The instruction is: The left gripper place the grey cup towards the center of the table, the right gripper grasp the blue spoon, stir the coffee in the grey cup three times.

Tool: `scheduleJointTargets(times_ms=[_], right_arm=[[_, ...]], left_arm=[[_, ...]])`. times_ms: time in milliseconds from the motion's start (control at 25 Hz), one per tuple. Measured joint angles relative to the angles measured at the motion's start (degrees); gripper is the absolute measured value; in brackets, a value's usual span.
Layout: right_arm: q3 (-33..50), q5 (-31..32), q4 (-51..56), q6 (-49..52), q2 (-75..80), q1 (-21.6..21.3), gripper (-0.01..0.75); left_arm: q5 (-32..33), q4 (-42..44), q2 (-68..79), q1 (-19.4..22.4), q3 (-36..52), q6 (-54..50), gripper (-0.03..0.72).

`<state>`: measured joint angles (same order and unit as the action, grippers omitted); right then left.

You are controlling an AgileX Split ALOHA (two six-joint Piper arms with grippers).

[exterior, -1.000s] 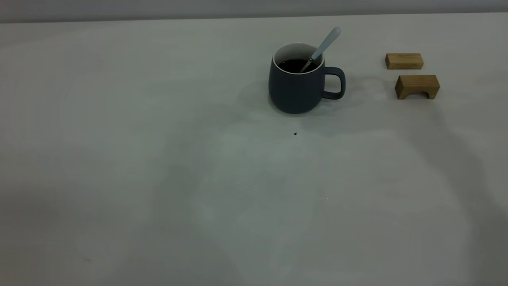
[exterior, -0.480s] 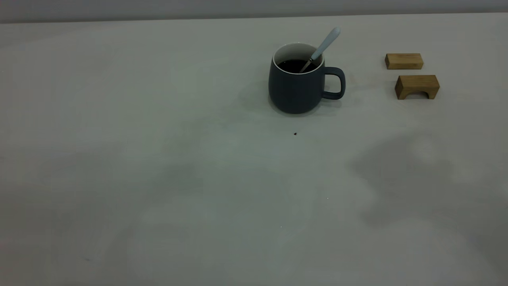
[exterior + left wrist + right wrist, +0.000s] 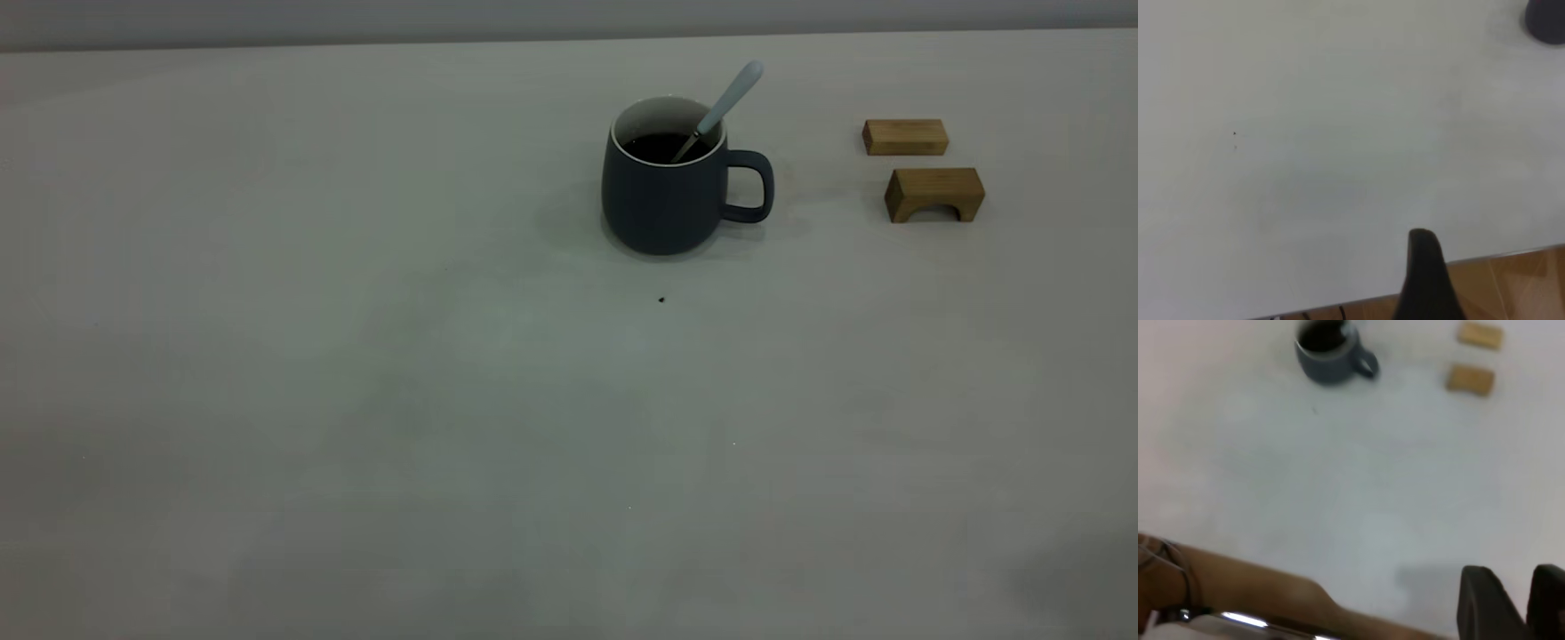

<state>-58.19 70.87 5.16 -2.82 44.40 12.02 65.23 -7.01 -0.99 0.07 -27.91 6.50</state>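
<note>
The grey cup [image 3: 662, 200] stands upright on the table [image 3: 356, 373], a little right of centre toward the far side, handle pointing right. Dark coffee [image 3: 656, 147] fills it, and the blue spoon [image 3: 731, 93] leans inside against the right rim with its handle sticking up. Neither gripper appears in the exterior view. The right wrist view has my right gripper [image 3: 1521, 590] mostly closed and holding nothing above the table's near edge, far from the cup [image 3: 1328, 357]. My left gripper [image 3: 1426, 267] shows only as a dark tip over the table's edge, with the cup [image 3: 1546, 23] far off.
Two wooden blocks lie to the right of the cup: a flat one [image 3: 905, 137] farther back and an arched one [image 3: 935, 194] nearer. A tiny dark speck [image 3: 661, 300] marks the table just in front of the cup.
The arm shadow on the table's right side has slid away toward the lower right corner. Cup, spoon and blocks have not moved.
</note>
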Motion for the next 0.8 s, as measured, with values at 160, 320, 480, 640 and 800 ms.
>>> scheduleJointTargets(times_ms=[160,320,480,640,800], right_arm=[[11.49,-0.9,-0.48,0.14,-13.45,0.0,0.205],[20.39,-3.84,-0.87,0.14,-24.75,-0.97,0.21],[24.16,-4.68,-2.72,0.14,-33.57,-4.94,0.213],[24.42,-4.79,-6.24,0.14,-39.35,-9.19,0.216],[24.42,-4.73,-7.17,0.16,-42.79,-10.03,0.223]], left_arm=[[0.0,0.0,0.0,0.0,0.0,0.0,0.585],[0.0,0.0,0.0,0.0,0.0,0.0,0.585],[0.0,0.0,0.0,0.0,0.0,0.0,0.585],[0.0,0.0,0.0,0.0,0.0,0.0,0.585],[0.0,0.0,0.0,0.0,0.0,0.0,0.585]])
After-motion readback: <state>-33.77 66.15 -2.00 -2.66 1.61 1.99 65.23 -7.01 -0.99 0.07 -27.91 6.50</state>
